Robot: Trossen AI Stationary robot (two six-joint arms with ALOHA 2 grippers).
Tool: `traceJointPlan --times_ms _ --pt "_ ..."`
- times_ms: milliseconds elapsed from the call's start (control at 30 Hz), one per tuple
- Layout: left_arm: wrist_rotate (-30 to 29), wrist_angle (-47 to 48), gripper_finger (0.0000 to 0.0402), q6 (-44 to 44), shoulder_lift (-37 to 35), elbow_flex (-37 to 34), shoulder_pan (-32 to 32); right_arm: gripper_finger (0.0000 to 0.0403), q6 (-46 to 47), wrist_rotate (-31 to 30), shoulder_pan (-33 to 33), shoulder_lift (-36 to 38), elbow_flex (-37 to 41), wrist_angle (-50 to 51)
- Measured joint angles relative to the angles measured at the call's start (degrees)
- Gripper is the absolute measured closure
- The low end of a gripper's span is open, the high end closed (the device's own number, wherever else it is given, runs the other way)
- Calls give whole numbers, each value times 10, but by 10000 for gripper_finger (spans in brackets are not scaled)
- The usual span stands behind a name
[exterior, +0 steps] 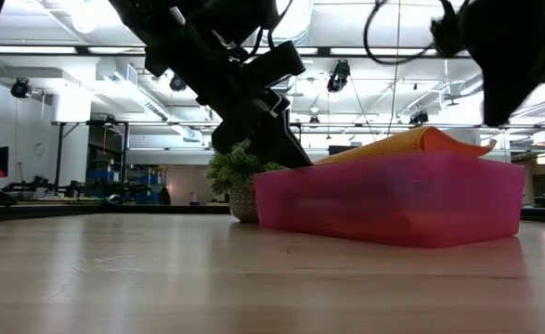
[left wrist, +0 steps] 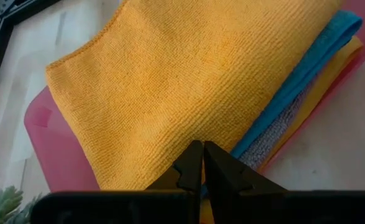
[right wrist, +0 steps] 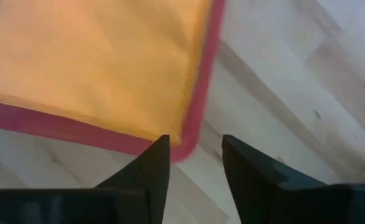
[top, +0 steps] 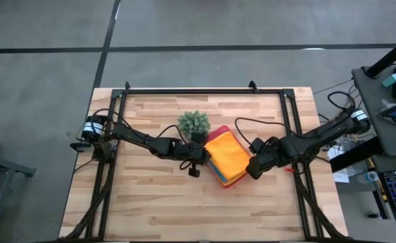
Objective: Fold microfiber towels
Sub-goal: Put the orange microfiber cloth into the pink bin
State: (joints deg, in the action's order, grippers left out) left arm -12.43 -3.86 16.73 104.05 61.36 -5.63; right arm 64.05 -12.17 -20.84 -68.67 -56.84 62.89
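The orange towel (top: 226, 154) lies folded on top of a stack in the pink tray (left wrist: 58, 146), near the middle of the table (top: 150, 202). Under it, along one side of the stack, I see the edge of the light blue towel (left wrist: 313, 59), then a strip of the grey towel (left wrist: 275, 140), and the yellow towel (left wrist: 331, 74) at the bottom; the stack's rim sits just inside the tray wall. From table height the orange towel rises a little above the tray's top edge, one corner tilted up. My right pincer (right wrist: 194, 155) hangs over the tray's corner on my right side, its two fingers standing apart with nothing between them, the tray rim and bare wood showing in the gap. My left pincer (left wrist: 203, 163) sits at the opposite side of the tray, just above the orange towel, its fingers pressed together and holding nothing. A small spiky green plant (top: 193, 123) stands just beside the tray, close to my left arm.
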Motion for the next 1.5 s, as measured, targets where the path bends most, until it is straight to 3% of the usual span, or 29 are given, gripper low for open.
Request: traceJointPlan --times_ms 233,533,667,900,1133,1500 --pt "1 2 398 -1 -17 0 -5 274 -95 -61 0 -1 -39 -75" --pt "1 0 398 -1 -24 1 -2 352 -285 -58 0 -11 12 -363" --pt "1 -3 398 -1 -24 1 4 387 -349 -55 0 -34 37 -434" --pt "0 -16 398 0 -18 1 11 394 -460 -51 1 -109 50 -499" --pt "0 -16 398 0 3 1 15 394 -476 15 15 -163 50 -504" --pt "-2 -13 398 -14 16 1 28 394 -455 47 14 -180 53 -525"
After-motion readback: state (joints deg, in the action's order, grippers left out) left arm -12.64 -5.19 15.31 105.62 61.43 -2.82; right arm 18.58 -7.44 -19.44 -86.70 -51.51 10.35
